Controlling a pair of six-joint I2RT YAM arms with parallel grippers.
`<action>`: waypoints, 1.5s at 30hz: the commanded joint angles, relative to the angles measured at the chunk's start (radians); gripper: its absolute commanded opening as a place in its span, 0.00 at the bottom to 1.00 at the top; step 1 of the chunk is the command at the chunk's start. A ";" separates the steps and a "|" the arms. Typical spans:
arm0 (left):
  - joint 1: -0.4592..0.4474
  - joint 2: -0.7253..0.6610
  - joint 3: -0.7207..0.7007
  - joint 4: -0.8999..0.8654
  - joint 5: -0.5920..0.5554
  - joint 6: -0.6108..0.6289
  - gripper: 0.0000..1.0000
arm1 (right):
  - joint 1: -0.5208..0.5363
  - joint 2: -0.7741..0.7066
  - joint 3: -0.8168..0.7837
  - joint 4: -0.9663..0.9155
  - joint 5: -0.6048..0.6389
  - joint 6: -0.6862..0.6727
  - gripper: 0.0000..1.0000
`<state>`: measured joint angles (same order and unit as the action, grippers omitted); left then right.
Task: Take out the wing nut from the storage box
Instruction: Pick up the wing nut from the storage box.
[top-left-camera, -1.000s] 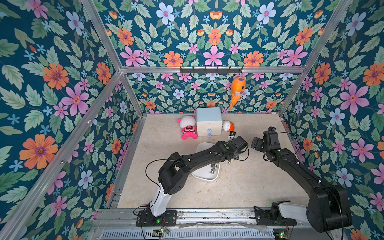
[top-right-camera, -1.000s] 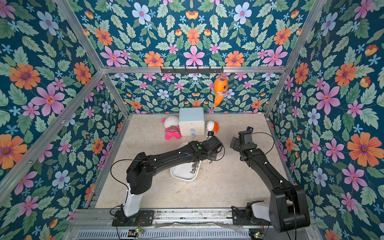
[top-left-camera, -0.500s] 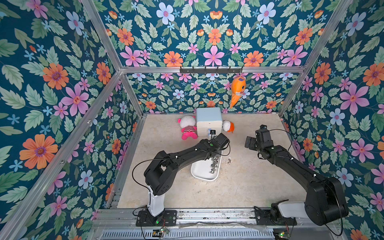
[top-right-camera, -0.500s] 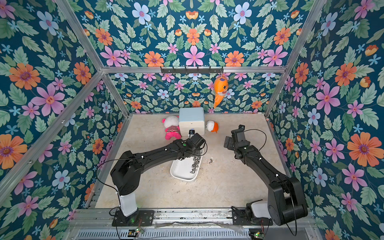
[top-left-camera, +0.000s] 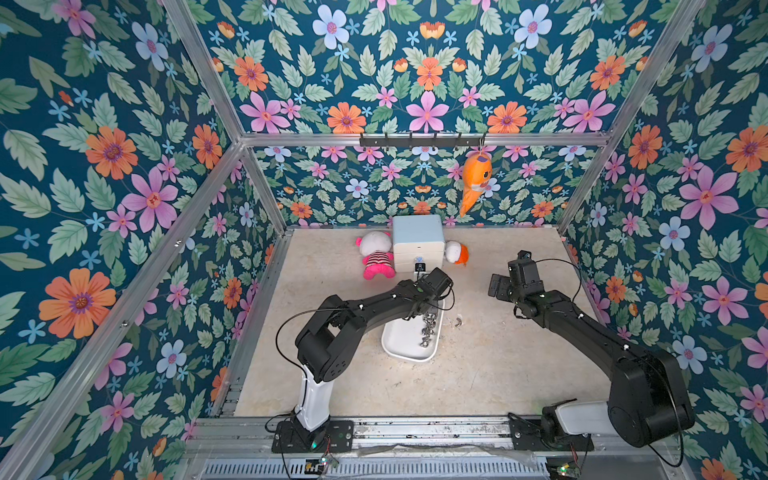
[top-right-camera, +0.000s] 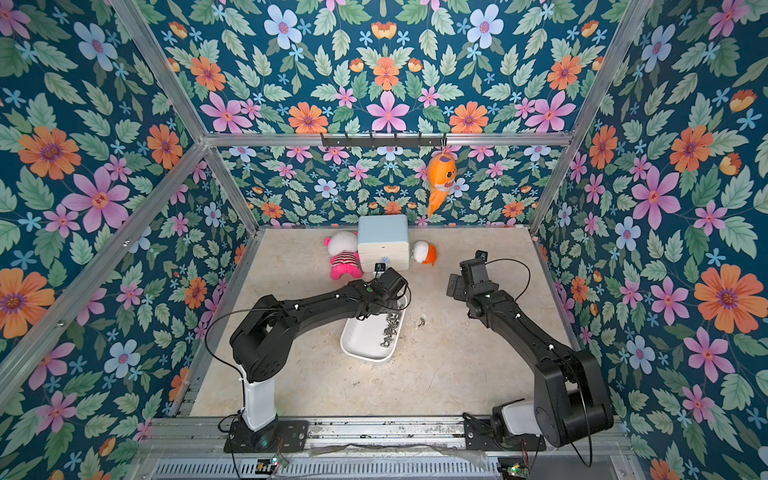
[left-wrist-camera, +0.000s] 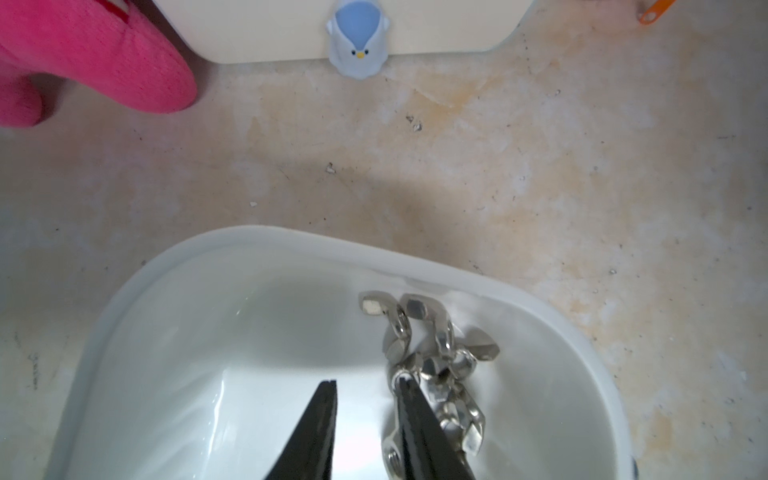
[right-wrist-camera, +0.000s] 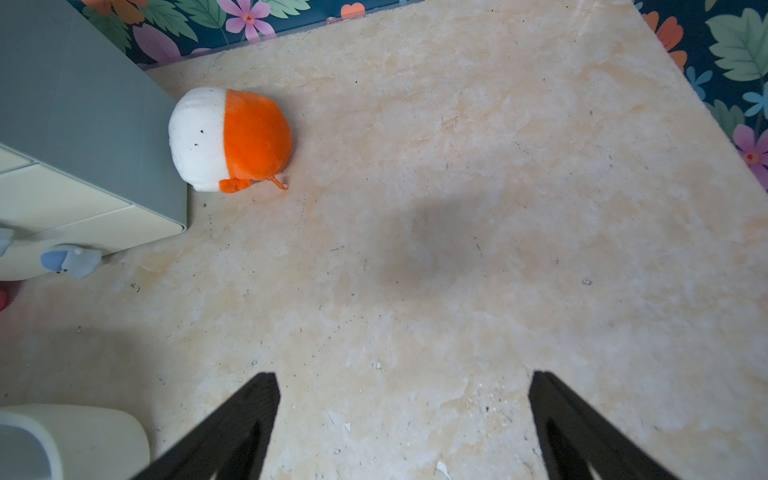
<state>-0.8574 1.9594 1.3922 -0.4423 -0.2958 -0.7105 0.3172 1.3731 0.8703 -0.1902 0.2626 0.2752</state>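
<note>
Left hand (left-wrist-camera: 365, 382): down inside the storage box (left-wrist-camera: 249, 232), fingers parted by a narrow gap. Only the white box floor shows between them, so I grip nothing. One finger (left-wrist-camera: 419, 415) lies against the pile of wing nuts (left-wrist-camera: 432, 357).

In a top view the pile of wing nuts (top-left-camera: 428, 328) sits in the box along the side nearer my right arm. My left wrist covers the far end of the box.

One loose wing nut (top-left-camera: 458, 321) lies on the counter (top-left-camera: 374, 395), just beside the box on that same side.

Right hand (right-wrist-camera: 403, 380): wide open and empty, over bare counter, well apart from the box.

Back wall: drawer cabinet (top-left-camera: 417, 237), with a pink plush (top-left-camera: 376, 257) on one side and an orange-and-white plush (right-wrist-camera: 228, 139) on the other
</note>
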 joint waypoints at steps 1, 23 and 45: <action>0.005 0.012 0.011 0.016 0.000 -0.010 0.32 | 0.001 0.004 0.006 0.000 0.009 0.005 0.99; 0.016 0.092 0.047 0.026 0.004 -0.026 0.32 | 0.002 0.004 0.007 0.001 0.009 0.002 0.99; 0.017 0.121 0.046 0.073 0.012 -0.099 0.30 | 0.002 0.004 0.009 0.005 -0.005 0.002 0.99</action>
<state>-0.8413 2.0823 1.4403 -0.3649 -0.2787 -0.7959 0.3180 1.3800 0.8703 -0.1898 0.2619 0.2749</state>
